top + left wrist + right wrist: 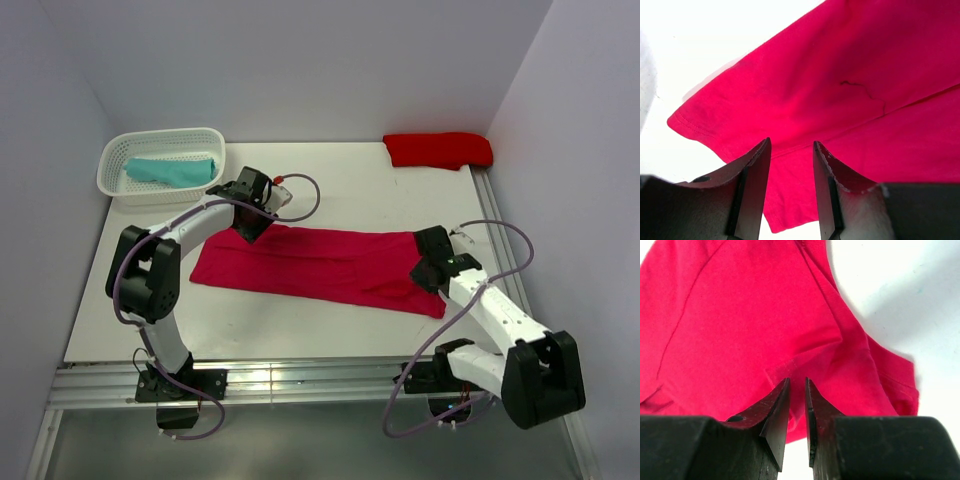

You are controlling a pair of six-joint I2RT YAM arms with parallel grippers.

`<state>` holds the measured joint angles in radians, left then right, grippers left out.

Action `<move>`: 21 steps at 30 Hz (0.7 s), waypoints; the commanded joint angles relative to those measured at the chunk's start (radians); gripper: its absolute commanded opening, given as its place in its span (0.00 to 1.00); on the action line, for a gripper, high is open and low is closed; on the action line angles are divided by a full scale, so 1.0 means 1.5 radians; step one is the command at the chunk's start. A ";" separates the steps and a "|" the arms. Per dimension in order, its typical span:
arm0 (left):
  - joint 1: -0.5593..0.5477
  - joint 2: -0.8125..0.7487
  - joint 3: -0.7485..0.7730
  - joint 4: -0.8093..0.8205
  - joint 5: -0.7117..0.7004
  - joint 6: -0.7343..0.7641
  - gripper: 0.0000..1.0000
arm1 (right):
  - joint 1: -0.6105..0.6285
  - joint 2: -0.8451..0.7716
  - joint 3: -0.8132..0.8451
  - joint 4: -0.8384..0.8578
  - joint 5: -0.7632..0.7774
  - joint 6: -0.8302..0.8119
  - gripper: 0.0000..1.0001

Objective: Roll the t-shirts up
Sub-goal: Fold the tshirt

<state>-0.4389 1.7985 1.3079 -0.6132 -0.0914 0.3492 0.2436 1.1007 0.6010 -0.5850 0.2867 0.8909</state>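
the left pincer (790, 145) stands half open over one end of the raspberry-crimson t-shirt (840, 90), the cloth spreading ahead of its tips. the right pincer (797, 381), at the other end, shows only a narrow slit; i cannot tell if it pinches cloth. the scarlet t-shirt (438, 150) lies far beyond it, and the teal t-shirt (170, 172) is in a basket (110, 160) near the left pincer.

Crimson t-shirt (320, 266): soft matt knit cloth with stitched hems. Basket (113, 165): white plastic lattice, faintly glossy. Surface (350, 192): smooth, matt white.
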 commanded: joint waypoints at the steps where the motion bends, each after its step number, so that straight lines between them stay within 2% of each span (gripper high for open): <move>1: 0.000 -0.002 0.021 0.002 0.005 -0.008 0.45 | 0.000 -0.052 0.001 -0.040 0.008 0.012 0.26; 9: 0.007 -0.010 0.018 0.017 -0.006 -0.005 0.49 | -0.002 -0.080 0.018 -0.037 -0.004 0.006 0.33; 15: 0.020 0.007 0.044 0.007 0.008 -0.011 0.49 | -0.012 0.005 0.025 0.001 -0.015 -0.007 0.36; 17: 0.026 0.016 0.051 0.009 0.009 -0.011 0.49 | -0.024 0.020 0.029 0.012 -0.016 -0.015 0.37; 21: 0.043 0.054 0.090 0.017 0.027 -0.011 0.49 | -0.103 0.041 0.041 0.033 -0.040 -0.051 0.42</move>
<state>-0.3923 1.8431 1.3796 -0.6094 -0.0856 0.3489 0.1616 1.1530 0.6071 -0.5869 0.2432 0.8650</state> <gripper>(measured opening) 0.493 0.408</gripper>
